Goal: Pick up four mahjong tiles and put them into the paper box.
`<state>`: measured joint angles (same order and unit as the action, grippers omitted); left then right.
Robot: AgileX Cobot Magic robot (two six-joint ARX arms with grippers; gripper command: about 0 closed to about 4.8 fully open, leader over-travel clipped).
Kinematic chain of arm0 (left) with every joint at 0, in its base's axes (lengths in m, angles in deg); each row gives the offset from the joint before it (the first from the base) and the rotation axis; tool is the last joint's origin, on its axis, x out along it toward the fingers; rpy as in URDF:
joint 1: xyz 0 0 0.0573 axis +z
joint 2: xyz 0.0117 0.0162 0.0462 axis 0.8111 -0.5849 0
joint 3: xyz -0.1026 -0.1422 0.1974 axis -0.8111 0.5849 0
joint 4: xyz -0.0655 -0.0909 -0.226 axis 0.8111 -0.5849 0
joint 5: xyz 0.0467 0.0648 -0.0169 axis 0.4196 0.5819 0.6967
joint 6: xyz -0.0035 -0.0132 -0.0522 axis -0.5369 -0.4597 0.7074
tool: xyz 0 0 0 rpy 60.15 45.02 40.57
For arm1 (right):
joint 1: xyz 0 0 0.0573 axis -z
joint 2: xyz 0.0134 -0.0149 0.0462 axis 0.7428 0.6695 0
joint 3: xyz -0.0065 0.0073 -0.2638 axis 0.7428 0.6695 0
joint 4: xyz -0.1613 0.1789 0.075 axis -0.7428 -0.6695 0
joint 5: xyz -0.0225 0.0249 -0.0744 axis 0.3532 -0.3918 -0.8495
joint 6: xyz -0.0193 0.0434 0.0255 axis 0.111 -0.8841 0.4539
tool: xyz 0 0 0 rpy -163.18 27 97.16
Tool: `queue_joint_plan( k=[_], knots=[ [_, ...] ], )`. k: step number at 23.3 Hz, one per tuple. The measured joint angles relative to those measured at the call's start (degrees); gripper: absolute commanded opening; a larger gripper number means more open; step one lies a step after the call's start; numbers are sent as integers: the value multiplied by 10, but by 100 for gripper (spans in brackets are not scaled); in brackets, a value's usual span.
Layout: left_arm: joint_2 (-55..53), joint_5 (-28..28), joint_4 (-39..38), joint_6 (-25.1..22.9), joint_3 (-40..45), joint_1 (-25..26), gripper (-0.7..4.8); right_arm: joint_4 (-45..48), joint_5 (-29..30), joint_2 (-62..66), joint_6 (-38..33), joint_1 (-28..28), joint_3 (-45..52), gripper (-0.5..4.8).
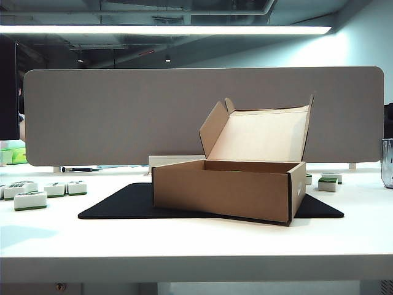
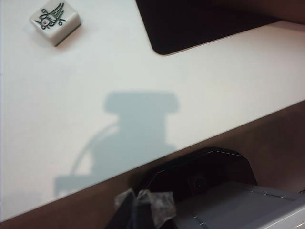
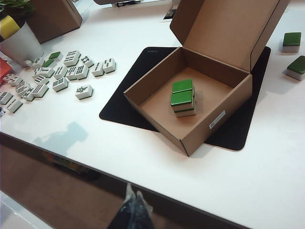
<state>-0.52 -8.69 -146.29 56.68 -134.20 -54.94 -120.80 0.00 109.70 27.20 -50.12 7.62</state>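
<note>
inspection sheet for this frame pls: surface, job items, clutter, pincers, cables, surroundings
Surface: white table, black mat under the box.
Job's things: paper box open, lid up; green-backed mahjong tiles stacked inside; loose tiles beside the mat.
Clutter: white pot, second cardboard box.
Grippers: left pincer shut, empty, past the table edge; right pincer shut, empty, off the table edge.
Cables: nothing seen.
Surroundings: grey divider panel, ceiling light strip.

**Matt card, glossy tiles**

The paper box (image 3: 162,95) is brown corrugated cardboard, matt, its inner lid paler. The mahjong tiles (image 3: 183,98) inside look like smooth glossy plastic — green backs up. The mat (image 1: 123,206) is flat matt black; the tabletop (image 2: 143,71) smooth white, faintly sheened
</note>
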Motion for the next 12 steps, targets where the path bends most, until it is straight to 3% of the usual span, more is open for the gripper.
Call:
queue_joint_plan(
  k=[7, 12],
  knots=[
    [0, -3, 11, -5, 1, 0, -6, 0, 0, 0, 0, 0, 0, -1],
    [41, -6, 191, 2, 64, 0, -6, 0, 0, 0, 0, 0, 0, -1]
  ],
)
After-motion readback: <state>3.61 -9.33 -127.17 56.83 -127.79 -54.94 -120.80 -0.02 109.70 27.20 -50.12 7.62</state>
